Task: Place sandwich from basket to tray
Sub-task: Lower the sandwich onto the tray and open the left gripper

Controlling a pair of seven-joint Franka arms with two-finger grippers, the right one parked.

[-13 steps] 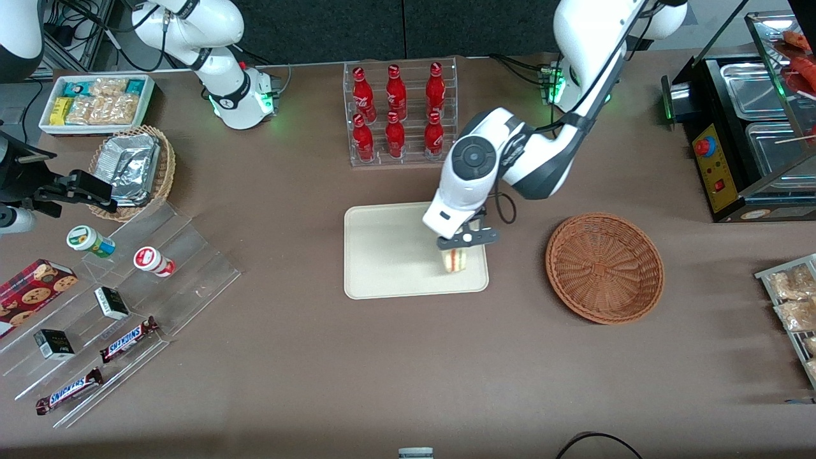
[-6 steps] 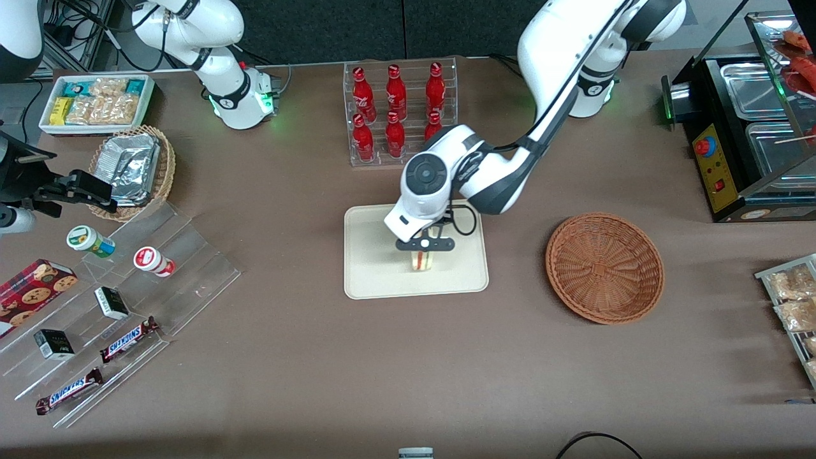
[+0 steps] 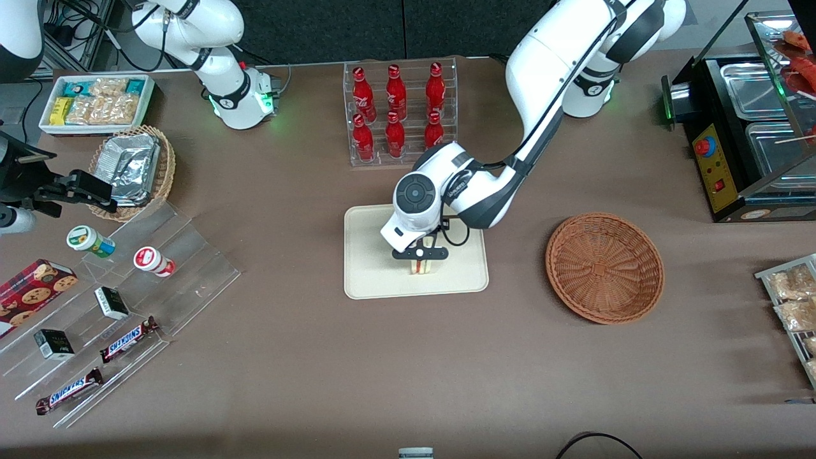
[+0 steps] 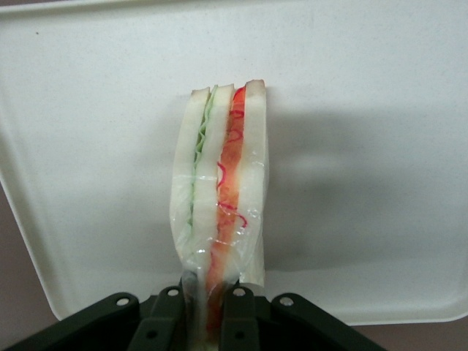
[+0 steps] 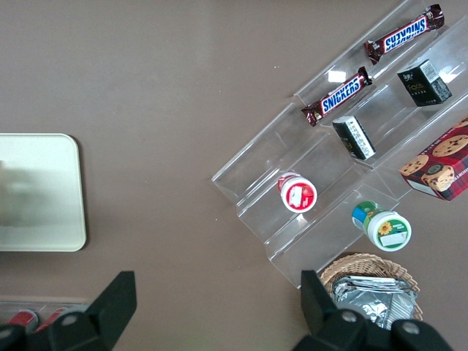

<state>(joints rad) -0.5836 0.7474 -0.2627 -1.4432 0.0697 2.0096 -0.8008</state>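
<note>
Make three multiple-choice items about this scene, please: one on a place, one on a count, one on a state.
1. Where is the sandwich?
A. over the tray
B. in the basket
C. on the bare table

2. How many red bottles stand in the clear rack?
A. four
B. six
C. eight

3. The gripper over the tray is:
A. open and empty
B. shut on the sandwich
C. shut on a bottle

Key: 1 A, the wrist view shows tray all around it; 2 B, two rows of three; 3 B, its fingers pinch the wedge.

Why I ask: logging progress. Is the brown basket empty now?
Empty: the basket shows only bare weave. The sandwich is over the tray, pinched in the left gripper.
</note>
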